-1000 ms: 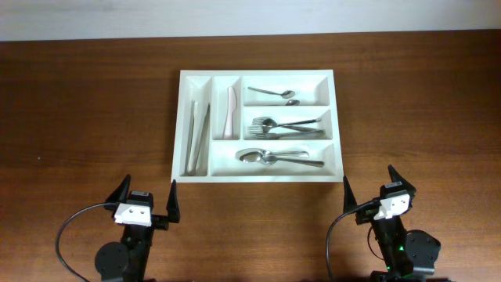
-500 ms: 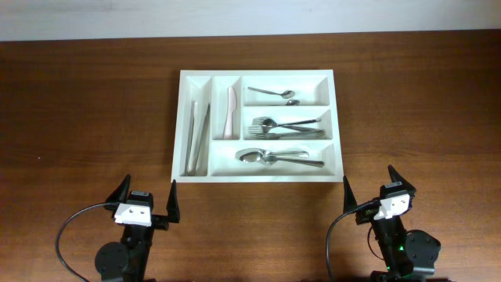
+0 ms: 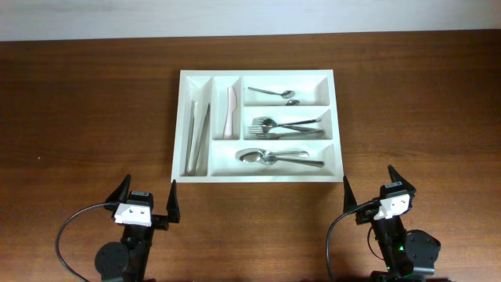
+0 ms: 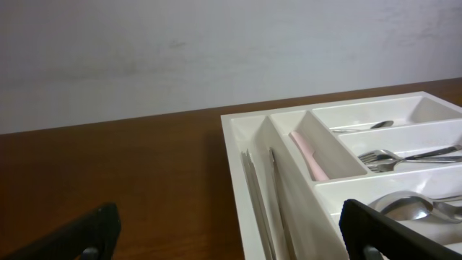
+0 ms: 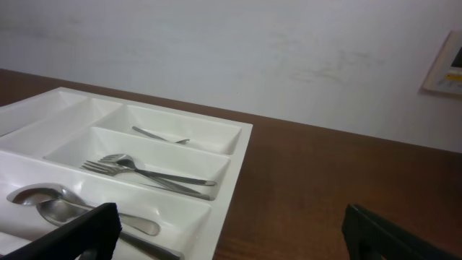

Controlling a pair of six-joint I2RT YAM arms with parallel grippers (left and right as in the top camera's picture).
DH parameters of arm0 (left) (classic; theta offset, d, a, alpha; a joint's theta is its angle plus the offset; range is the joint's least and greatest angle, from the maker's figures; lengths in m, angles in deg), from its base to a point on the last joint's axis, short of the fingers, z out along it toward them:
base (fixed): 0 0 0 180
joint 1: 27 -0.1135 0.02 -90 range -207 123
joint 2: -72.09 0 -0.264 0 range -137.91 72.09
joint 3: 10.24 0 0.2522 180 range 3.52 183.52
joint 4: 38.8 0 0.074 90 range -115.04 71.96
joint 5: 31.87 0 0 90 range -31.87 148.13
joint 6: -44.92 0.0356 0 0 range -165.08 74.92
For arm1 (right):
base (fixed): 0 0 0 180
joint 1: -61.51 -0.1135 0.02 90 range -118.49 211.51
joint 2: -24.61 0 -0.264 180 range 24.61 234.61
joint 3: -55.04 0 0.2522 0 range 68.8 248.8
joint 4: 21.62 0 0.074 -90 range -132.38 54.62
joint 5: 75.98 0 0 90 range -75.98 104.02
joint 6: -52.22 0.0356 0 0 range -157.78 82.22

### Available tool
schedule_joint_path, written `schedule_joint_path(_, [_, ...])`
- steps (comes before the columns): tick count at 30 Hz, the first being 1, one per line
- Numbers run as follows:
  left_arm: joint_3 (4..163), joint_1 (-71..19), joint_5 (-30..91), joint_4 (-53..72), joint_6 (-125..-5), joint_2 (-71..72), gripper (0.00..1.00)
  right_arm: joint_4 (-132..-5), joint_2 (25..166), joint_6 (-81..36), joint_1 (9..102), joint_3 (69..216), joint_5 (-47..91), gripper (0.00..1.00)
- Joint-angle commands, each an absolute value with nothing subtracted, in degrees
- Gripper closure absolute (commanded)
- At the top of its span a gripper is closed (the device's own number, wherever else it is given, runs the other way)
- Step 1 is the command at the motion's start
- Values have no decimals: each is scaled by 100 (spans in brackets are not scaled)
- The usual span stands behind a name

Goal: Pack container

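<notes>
Nothing has moved: the left claw [image 3: 149,192] and right claw [image 3: 369,185] wait wide open and empty at the bottom of the frame. The tray [image 3: 258,175] lies upper centre on the table [image 3: 78,117], cutlery [image 3: 286,125] sorted inside; packing seems finished.

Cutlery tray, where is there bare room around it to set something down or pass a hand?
Wide bare table lies left and right of the tray. A narrower strip runs between its near rim and the open left fingers and right fingers. Inside, the teaspoons leave bare floor at their compartment's right end; the forks and large spoons crowd theirs.
</notes>
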State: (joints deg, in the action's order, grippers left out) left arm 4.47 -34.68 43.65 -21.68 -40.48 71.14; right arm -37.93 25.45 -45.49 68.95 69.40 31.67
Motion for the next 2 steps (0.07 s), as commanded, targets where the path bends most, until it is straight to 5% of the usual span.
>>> schedule_joint_path(1, [405,-3468,4424,-2162,-4118,7092,1,-3821,2493,-4544,6853,6911,3223,1])
schedule_joint_path(2, [405,-3468,4424,-2162,-4118,7092,1,-3819,2493,-4544,6853,6911,3223,1])
